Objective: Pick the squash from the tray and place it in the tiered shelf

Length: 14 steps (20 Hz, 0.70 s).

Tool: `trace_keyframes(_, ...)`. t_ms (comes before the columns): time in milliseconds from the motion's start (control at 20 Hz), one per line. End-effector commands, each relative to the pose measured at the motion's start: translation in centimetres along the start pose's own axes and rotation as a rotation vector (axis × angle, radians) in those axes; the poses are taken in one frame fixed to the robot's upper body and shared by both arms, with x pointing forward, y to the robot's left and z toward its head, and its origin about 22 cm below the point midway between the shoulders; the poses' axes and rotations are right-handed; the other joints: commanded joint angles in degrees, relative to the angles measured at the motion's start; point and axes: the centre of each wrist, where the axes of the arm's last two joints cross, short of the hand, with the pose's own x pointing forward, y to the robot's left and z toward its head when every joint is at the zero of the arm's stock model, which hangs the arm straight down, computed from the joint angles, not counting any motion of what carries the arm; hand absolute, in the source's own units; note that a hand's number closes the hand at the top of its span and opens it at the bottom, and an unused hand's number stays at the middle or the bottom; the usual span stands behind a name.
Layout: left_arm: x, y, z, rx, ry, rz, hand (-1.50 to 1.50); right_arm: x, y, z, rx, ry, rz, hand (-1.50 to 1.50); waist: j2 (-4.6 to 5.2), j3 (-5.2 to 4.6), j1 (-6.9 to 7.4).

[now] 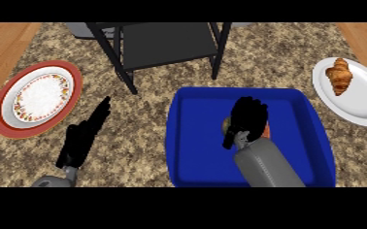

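Observation:
A blue tray (197, 140) lies on the counter at the lower right. My right hand (247, 118) is over its middle, fingers curled downward over the squash (267, 131). Only a pale sliver and an orange edge of the squash show beside the hand. I cannot see whether the fingers close round it. The black tiered shelf (168, 43) stands at the back centre, its dark lower board bare. My left hand (84, 136) rests open on the counter left of the tray, fingers straight and pointing up and right.
A red-rimmed patterned plate (39, 97) lies at the left edge. At the right edge, a white plate (355, 104) carries a croissant (339, 75). Speckled counter shows between the shelf's legs and the tray.

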Motion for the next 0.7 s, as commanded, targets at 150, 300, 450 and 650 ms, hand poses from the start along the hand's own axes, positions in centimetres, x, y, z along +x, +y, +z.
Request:
trace_keyframes(150,1.0,0.6,0.7,0.001,0.008,-0.006,0.0,0.2,1.3,0.9,-0.085,0.104,0.015,1.5,0.67,0.63,-0.03)
trace_keyframes(300,-0.6,-1.8,0.9,0.002,0.001,0.004,0.0,0.4,0.1,1.2,-0.12,0.092,0.007,1.5,0.67,0.62,-0.17)
trace_keyframes(450,-0.6,-0.1,0.1,0.001,0.007,-0.012,0.0,0.9,-0.5,4.3,-0.1,-0.074,0.0,1.5,0.66,0.61,-0.28)
trace_keyframes(650,0.2,0.6,0.0,0.028,-0.002,0.006,0.0,0.8,-2.9,4.9,-0.044,-0.394,0.009,1.5,0.58,0.63,-0.43)
